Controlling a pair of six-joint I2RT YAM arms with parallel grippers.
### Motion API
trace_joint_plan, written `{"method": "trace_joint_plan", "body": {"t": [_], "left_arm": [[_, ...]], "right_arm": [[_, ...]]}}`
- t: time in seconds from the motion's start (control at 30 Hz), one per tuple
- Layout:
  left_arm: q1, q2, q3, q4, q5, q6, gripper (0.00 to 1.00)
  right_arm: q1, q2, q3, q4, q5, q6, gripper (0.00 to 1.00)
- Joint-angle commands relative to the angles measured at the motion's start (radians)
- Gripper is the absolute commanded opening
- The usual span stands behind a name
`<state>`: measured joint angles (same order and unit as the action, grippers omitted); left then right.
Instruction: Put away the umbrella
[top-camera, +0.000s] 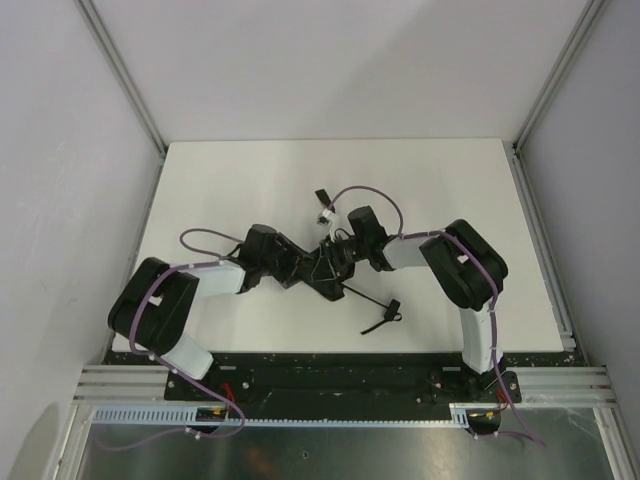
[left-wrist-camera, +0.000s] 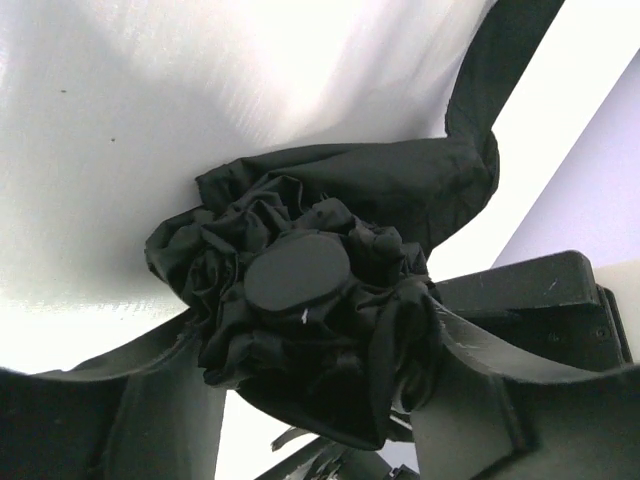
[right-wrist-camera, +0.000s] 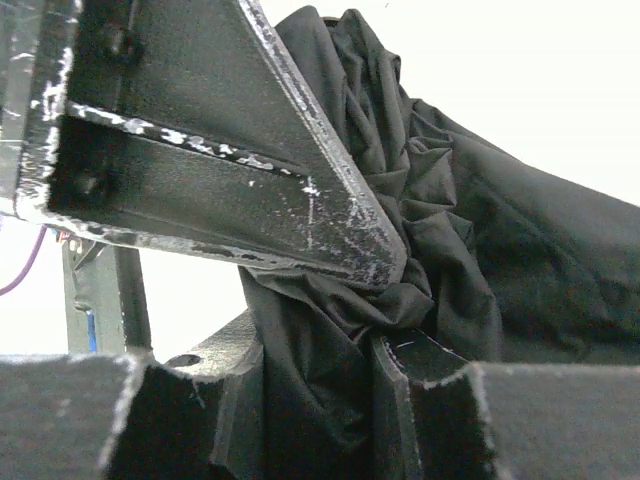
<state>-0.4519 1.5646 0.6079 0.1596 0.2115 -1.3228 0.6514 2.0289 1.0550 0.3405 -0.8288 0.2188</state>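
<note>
Nearest, right of centre, a black strap (top-camera: 383, 320) lies curled on the white table (top-camera: 430, 180). It sits at the end of a thin rod (top-camera: 365, 296) that runs back left to the umbrella (top-camera: 318, 268). The umbrella lies collapsed in a crumpled black bundle at mid-table, between the two arms. The left gripper (top-camera: 288, 266) comes at it from the left. In the left wrist view its fingers (left-wrist-camera: 150, 400) stand wide on either side of the bunched canopy (left-wrist-camera: 380, 190), whose round cap (left-wrist-camera: 297, 272) faces the camera. I cannot tell whether they press the cloth. The right gripper (top-camera: 347, 255) reaches in from the right, slightly farther back. Its jaws are drawn in narrow on a fold of canopy, which is pinched between them.
</note>
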Motion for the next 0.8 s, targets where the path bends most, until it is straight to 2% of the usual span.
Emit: {"method": "trace_joint_plan", "body": {"t": [0.0, 0.1, 0.17, 0.27, 0.3, 0.43, 0.53, 0.63, 0.77], "left_arm": [[-0.012, 0.072, -0.032, -0.078, -0.135, 0.091, 0.47], [-0.012, 0.064, -0.029, -0.064, -0.141, 0.105, 0.24], [-0.012, 0.061, -0.028, -0.061, -0.138, 0.109, 0.16], [-0.013, 0.061, -0.025, -0.058, -0.122, 0.115, 0.07], [-0.012, 0.060, -0.026, -0.058, -0.118, 0.116, 0.03], [-0.012, 0.052, -0.027, -0.058, -0.097, 0.113, 0.00], [-0.011, 0.055, -0.018, -0.085, -0.074, 0.093, 0.00], [-0.008, 0.082, -0.001, -0.118, -0.030, 0.065, 0.00], [-0.007, 0.123, 0.020, -0.147, 0.017, 0.034, 0.00]], "right_arm": [[0.039, -0.039, -0.006, -0.193, -0.073, -0.056, 0.00], [0.054, -0.062, 0.011, -0.256, -0.030, -0.110, 0.00], [0.061, -0.070, 0.030, -0.301, 0.019, -0.124, 0.03], [0.088, -0.096, 0.053, -0.367, 0.171, -0.097, 0.23], [0.103, -0.110, 0.061, -0.390, 0.240, -0.086, 0.33], [0.195, -0.187, 0.082, -0.486, 0.606, -0.098, 0.66], [0.297, -0.229, 0.084, -0.525, 0.890, -0.147, 0.82], [0.383, -0.220, 0.084, -0.526, 1.088, -0.202, 0.88], [0.446, -0.144, 0.082, -0.488, 1.292, -0.259, 0.86]]}}
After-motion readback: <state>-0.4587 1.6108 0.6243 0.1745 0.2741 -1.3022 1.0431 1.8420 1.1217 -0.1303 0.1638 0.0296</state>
